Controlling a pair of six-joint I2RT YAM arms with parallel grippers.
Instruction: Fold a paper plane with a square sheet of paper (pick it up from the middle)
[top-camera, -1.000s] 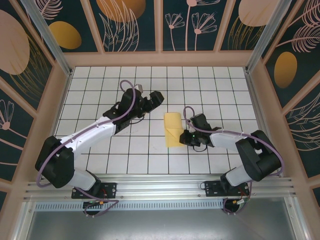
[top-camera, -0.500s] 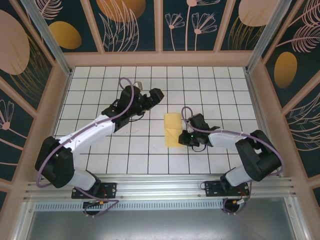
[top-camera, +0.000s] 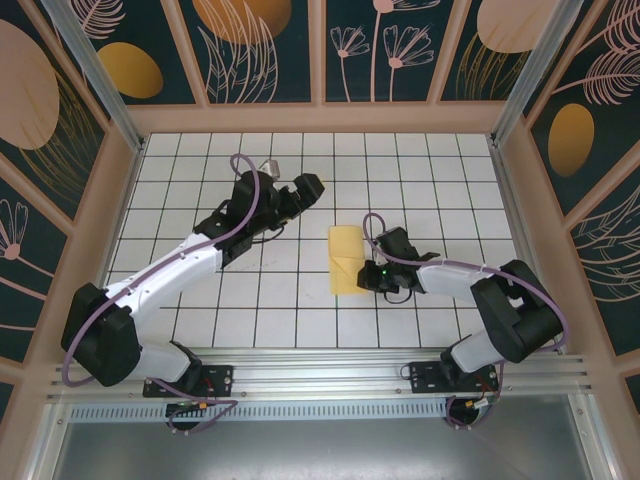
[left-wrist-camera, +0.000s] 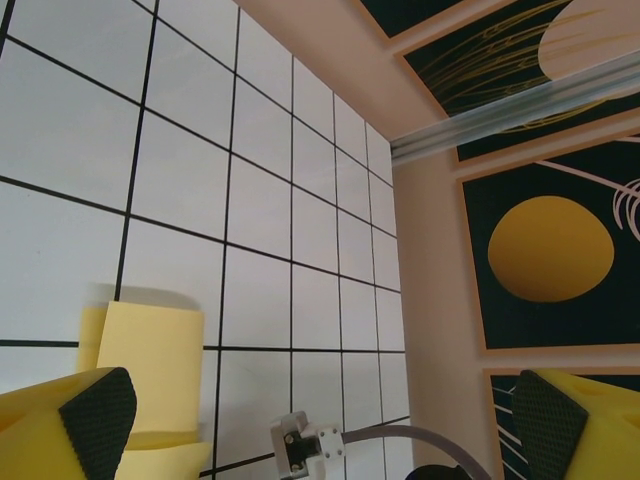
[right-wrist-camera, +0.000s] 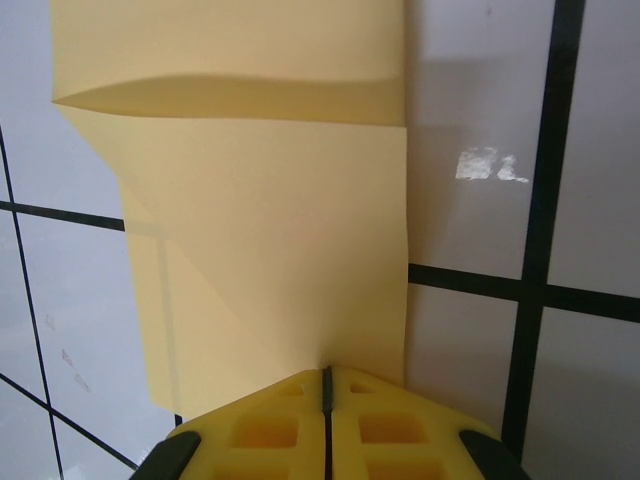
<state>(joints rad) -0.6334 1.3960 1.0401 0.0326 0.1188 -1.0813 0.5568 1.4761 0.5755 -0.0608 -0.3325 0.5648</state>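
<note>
Right claw (top-camera: 376, 272) is seen shut, tips touching the folded square sheet of paper (top-camera: 347, 260) (its lower right edge) at the centre of the counter (top-camera: 200, 160). Left claw (top-camera: 303, 190) is held wide open and empty, upper left of it.

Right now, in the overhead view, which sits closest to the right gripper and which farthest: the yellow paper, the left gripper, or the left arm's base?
1. yellow paper: mid-table, right at the right gripper tips.
2. left gripper: farther back, across the paper.
3. left arm's base: near edge, opposite corner.
</note>
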